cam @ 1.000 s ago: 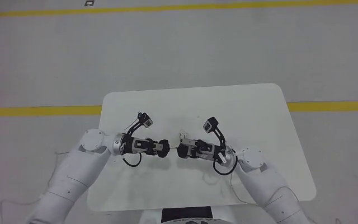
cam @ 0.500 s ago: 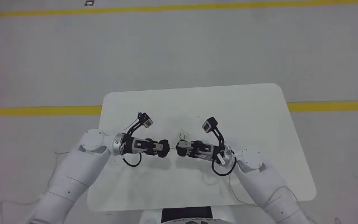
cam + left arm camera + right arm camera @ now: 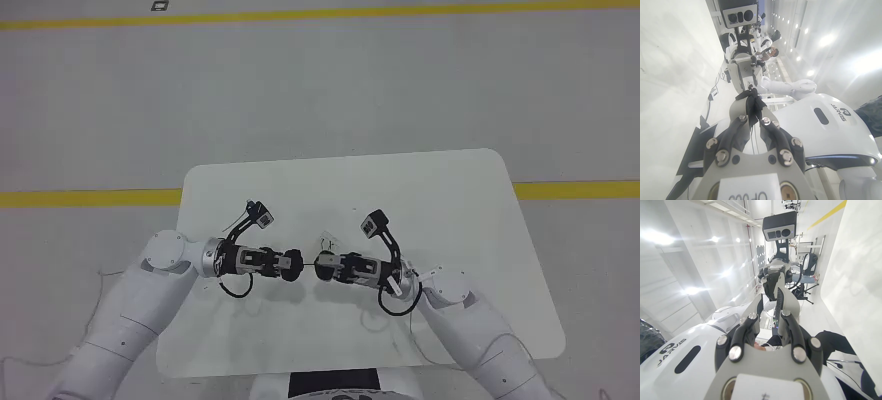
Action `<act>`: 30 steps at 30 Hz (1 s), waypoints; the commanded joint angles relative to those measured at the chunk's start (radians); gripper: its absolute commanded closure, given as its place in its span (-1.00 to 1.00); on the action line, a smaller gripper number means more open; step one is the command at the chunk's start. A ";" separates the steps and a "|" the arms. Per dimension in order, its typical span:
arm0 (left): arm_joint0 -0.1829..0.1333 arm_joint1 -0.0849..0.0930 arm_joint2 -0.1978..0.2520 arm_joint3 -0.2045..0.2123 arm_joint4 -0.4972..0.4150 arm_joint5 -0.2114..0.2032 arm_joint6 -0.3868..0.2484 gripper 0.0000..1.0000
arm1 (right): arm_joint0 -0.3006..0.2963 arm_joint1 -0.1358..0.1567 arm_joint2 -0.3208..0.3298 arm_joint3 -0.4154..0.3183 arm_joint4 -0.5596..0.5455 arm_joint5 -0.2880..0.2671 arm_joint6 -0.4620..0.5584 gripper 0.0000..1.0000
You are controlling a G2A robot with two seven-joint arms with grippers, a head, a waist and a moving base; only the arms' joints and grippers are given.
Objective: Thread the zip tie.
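Note:
Both grippers hover nose to nose over the near middle of the white table (image 3: 450, 200). My left gripper (image 3: 297, 264) is shut on a thin black zip tie (image 3: 753, 113), which sticks out from between its fingertips in the left wrist view. A short stretch of the zip tie (image 3: 308, 265) spans the narrow gap toward my right gripper (image 3: 319, 266). In the right wrist view the left gripper's black tip (image 3: 772, 294) sits just in front of my right gripper (image 3: 771, 303). Where the tie ends at the right gripper is hidden.
The white table spreads wide on every side of the two grippers. Yellow floor lines (image 3: 90, 198) run past the table's edges. A small white tag (image 3: 327, 241) sits on the right arm near its gripper.
The right gripper has slid a little to the left toward the left gripper, narrowing the gap between them. The left arm has held still.

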 commanded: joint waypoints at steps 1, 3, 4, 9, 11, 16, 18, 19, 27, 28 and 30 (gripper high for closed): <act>0.000 0.000 0.000 0.000 0.000 0.000 0.000 1.00 | 0.000 0.001 -0.001 -0.003 -0.001 -0.002 0.000 0.72; 0.000 0.000 0.000 0.000 0.000 0.000 0.000 1.00 | 0.000 0.001 -0.003 -0.005 -0.005 -0.004 -0.001 0.74; 0.000 0.000 0.000 0.000 0.000 0.000 0.000 1.00 | -0.001 0.002 -0.004 -0.007 -0.008 -0.007 -0.001 0.76; 0.000 0.000 0.000 0.000 0.000 0.000 0.000 1.00 | -0.003 0.004 -0.007 -0.014 -0.017 -0.010 -0.003 0.80; 0.000 0.000 0.000 0.000 0.000 0.000 0.000 1.00 | -0.003 0.005 -0.008 -0.015 -0.018 -0.010 -0.004 0.80; 0.000 0.000 0.000 0.000 0.000 0.000 0.000 1.00 | -0.004 0.007 -0.010 -0.017 -0.017 -0.010 -0.005 0.80; 0.000 0.000 0.000 0.000 0.000 0.000 0.000 1.00 | -0.004 0.008 -0.010 -0.017 -0.017 -0.011 -0.006 0.82; 0.000 0.000 0.000 0.000 0.000 0.000 0.000 1.00 | -0.004 0.008 -0.011 -0.017 -0.016 -0.011 -0.007 0.86; 0.000 0.000 0.000 0.000 0.000 0.000 0.000 1.00 | -0.001 0.011 -0.014 -0.016 -0.019 -0.013 -0.011 1.00; 0.000 0.000 0.000 0.000 0.000 0.000 0.000 1.00 | -0.001 0.011 -0.014 -0.016 -0.019 -0.013 -0.012 1.00; 0.000 0.000 0.000 0.000 0.000 0.000 0.000 1.00 | 0.000 0.012 -0.015 -0.015 -0.019 -0.012 -0.012 1.00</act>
